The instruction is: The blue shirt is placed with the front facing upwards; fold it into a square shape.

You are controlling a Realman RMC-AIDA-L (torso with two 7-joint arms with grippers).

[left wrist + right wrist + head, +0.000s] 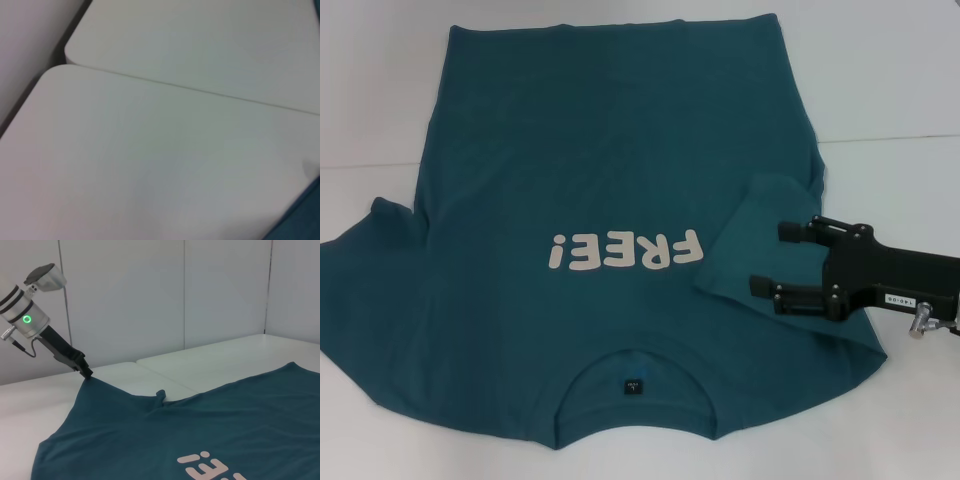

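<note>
Nearest the head camera lies the collar of the blue shirt [610, 250], spread chest-up on the white worktop [900, 90], its long axis running from that collar away to the far hem (lettering reads upside down). Right gripper [772, 258] has its fingers [798, 231] apart over the folded-in right sleeve, the shirt's body lying just beyond the fingertips. Left gripper [84, 371] is closed on the left sleeve.

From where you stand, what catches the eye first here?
A big blue shirt spread across the white table, its white FREE! lettering mid-chest. The black right hand sits over the shirt's right sleeve, which is folded inward. The right wrist view shows the left hand at the shirt's left sleeve.
</note>
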